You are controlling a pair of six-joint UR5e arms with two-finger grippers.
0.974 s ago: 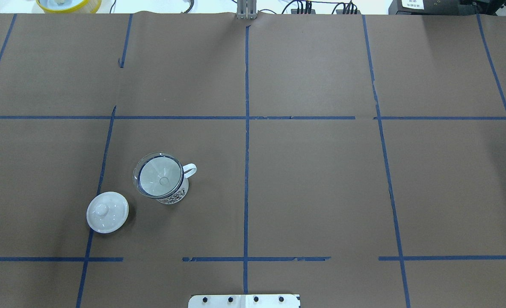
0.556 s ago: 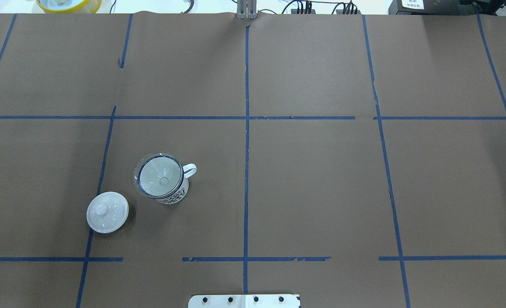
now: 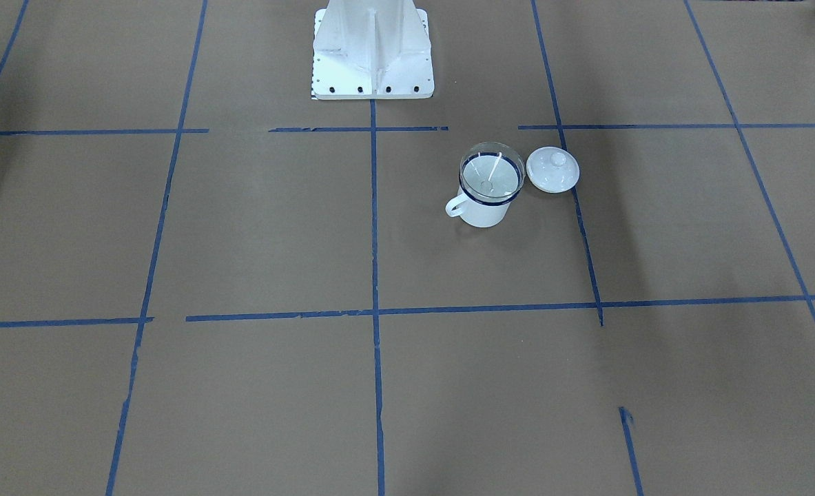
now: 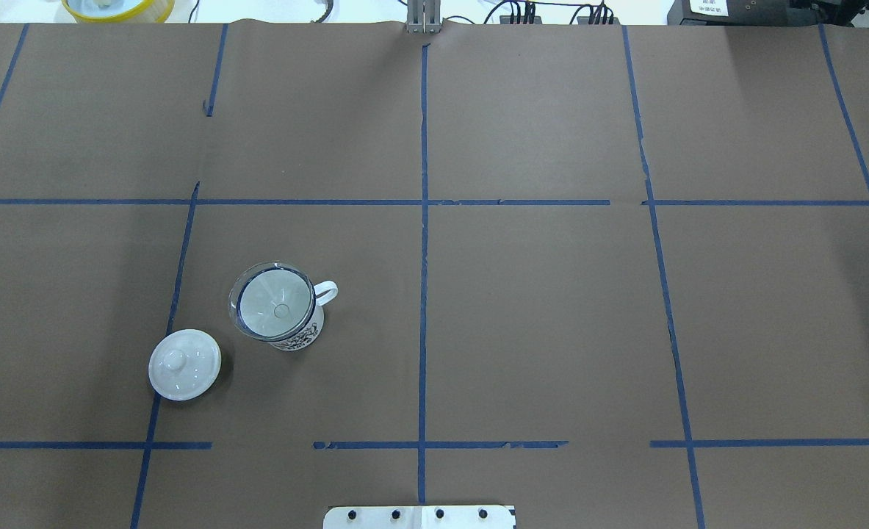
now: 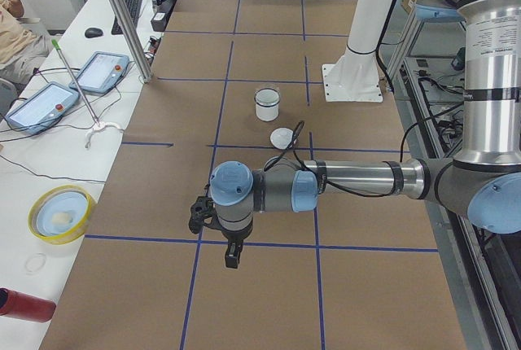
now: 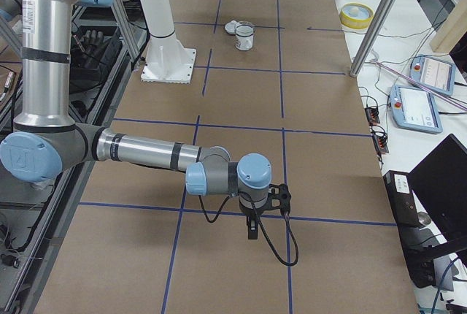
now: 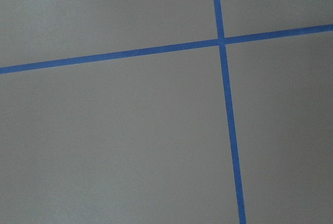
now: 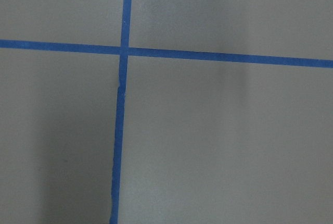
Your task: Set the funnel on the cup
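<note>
The clear funnel (image 4: 276, 305) sits upright, spout down, in the white enamel mug (image 4: 298, 338), left of centre, beside the knobbed lid (image 4: 184, 365). The left gripper (image 5: 231, 254) looks nearer than the right gripper (image 6: 252, 228), though both are well apart from it. I cannot tell whether their fingers are apart or together.

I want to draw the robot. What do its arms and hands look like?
The left arm and right arm are shiny silver tubes with grey round joints and light blue caps. Dark rings circle the tubes. The left hand and right hand are small and black. A thin black cable loops beside each wrist.
</note>
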